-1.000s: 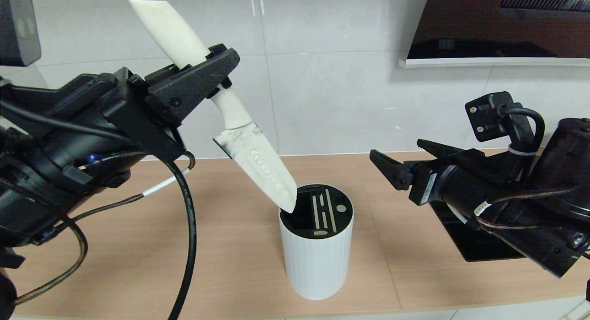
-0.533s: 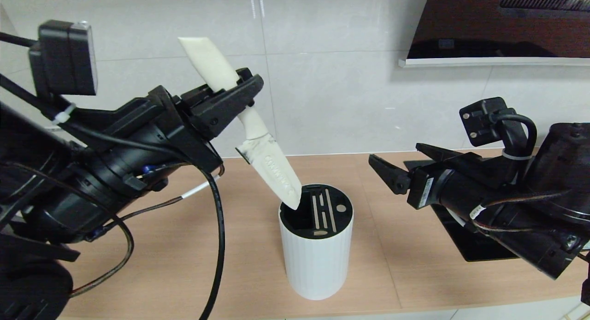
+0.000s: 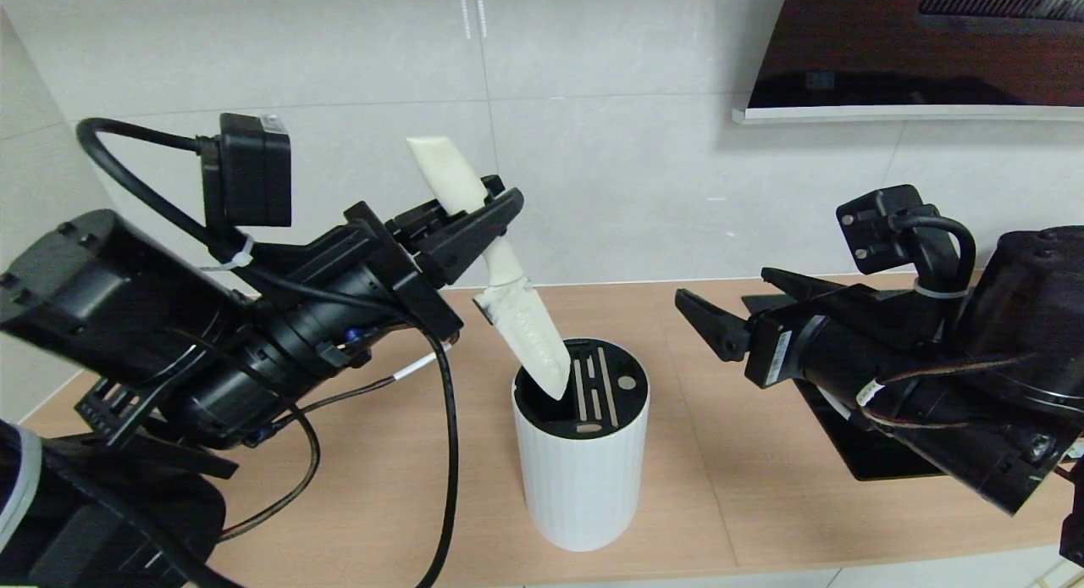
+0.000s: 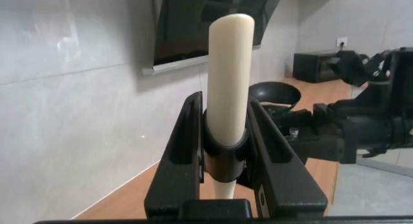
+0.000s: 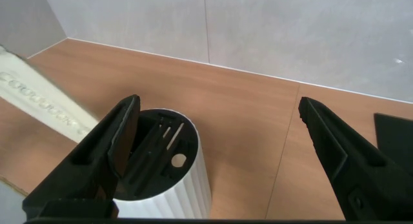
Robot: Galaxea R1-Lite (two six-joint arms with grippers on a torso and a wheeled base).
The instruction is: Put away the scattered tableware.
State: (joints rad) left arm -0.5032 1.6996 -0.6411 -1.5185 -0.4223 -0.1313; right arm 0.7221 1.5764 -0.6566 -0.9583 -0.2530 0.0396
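Observation:
A white knife (image 3: 508, 279) hangs tilted above the counter, and my left gripper (image 3: 474, 224) is shut on its cream handle (image 4: 227, 101). The blade tip dips into the wide slot in the black top of a white ribbed knife holder (image 3: 582, 465) standing mid-counter. The holder (image 5: 169, 169) and part of the blade (image 5: 45, 101) also appear in the right wrist view. My right gripper (image 3: 745, 304) hovers to the right of the holder, a little above its top, open with nothing between its fingers (image 5: 119, 143).
The wooden counter (image 3: 762, 478) runs along a grey tiled wall. A black flat cooktop (image 3: 864, 452) lies under my right arm. A dark range hood (image 3: 915, 46) hangs at the upper right. A black pan (image 4: 274, 93) sits far off.
My left gripper has carried the knife rightward and down, standing it more upright. The blade tip went from the holder's rim into its wide slot. The right arm barely moved.

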